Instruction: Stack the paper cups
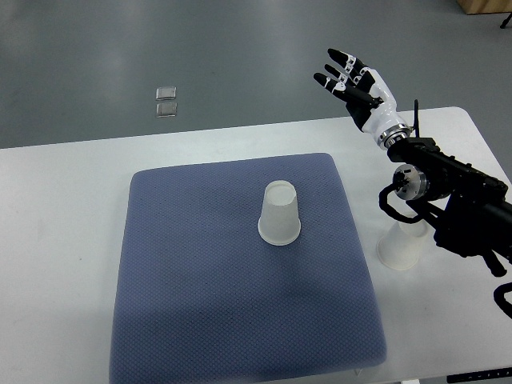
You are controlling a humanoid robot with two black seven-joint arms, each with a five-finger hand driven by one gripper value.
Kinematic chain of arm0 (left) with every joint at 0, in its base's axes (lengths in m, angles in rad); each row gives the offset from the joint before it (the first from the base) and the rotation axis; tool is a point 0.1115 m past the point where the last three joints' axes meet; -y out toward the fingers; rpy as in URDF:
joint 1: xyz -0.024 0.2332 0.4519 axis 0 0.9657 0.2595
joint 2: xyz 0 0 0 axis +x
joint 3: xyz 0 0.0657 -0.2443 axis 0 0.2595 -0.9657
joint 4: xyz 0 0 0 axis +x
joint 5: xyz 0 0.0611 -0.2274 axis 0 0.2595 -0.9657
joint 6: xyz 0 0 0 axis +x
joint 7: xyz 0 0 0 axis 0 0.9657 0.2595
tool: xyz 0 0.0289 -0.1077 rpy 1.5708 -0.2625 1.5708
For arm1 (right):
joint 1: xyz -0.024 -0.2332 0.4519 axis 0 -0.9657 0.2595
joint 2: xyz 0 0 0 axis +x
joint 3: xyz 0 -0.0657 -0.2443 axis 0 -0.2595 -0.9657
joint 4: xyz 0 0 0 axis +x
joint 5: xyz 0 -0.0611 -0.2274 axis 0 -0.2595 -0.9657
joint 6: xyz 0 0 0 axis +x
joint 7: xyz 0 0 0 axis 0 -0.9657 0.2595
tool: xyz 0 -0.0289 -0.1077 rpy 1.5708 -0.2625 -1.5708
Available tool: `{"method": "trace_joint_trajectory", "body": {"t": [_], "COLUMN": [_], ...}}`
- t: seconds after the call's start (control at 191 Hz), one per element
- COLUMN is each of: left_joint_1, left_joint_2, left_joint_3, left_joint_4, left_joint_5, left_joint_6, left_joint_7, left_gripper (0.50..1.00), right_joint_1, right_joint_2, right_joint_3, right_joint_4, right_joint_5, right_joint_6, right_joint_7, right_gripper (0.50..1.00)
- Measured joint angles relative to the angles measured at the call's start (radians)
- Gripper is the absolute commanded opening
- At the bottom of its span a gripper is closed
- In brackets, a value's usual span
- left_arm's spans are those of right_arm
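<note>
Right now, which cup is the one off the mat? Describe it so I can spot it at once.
Start at the blue mat on the white table. Just past the mat's right edge, on bare table, a white paper cup stands upside down, partly hidden under the right arm. The other cup, also upside down, sits on the mat in full view.

A translucent white upside-down paper cup (280,213) sits mid-frame on a blue-grey dimple-textured fabric mat (200,304), which covers the plain white bench (56,240). At upper right, the right robot hand (352,78) is white with black fingers; a second white paper cup (400,248) stands at right.
</note>
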Motion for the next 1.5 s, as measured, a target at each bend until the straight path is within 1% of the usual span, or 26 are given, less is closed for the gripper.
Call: {"method": "trace_joint_trajectory", "body": {"t": [0.393, 0.654, 1.005, 1.178, 1.298, 1.497], "left_joint_1": [0.000, -0.001, 0.000, 0.000, 0.000, 0.000], "left_joint_2": [0.000, 0.000, 0.000, 0.000, 0.000, 0.000], "left_joint_3": [0.000, 0.000, 0.000, 0.000, 0.000, 0.000], "left_joint_4": [0.000, 0.000, 0.000, 0.000, 0.000, 0.000], "left_joint_5": [0.000, 0.000, 0.000, 0.000, 0.000, 0.000], "left_joint_6": [0.000, 0.000, 0.000, 0.000, 0.000, 0.000], "left_joint_7": [0.000, 0.000, 0.000, 0.000, 0.000, 0.000], "left_gripper": [1.000, 1.000, 1.000, 1.000, 1.000, 1.000], "right_joint_1": [0.002, 0.022, 0.033, 0.073, 0.114, 0.220], "right_joint_2": [-0.003, -0.029, -0.173, -0.258, -0.337, -0.475], "right_joint_3": [-0.001, -0.035, -0.130, -0.238, -0.327, -0.462], "right_joint_4": [-0.003, 0.004, 0.028, 0.067, 0.138, 0.256], "right_joint_5": [-0.005, -0.042, -0.099, -0.237, -0.372, -0.594], "right_joint_6": [0.001, 0.004, 0.021, 0.031, 0.056, 0.128], "right_joint_7": [0.000, -0.002, -0.003, -0.003, -0.002, -0.002], "right_gripper": [0.913, 0.913, 0.913, 0.913, 0.913, 0.913]}}
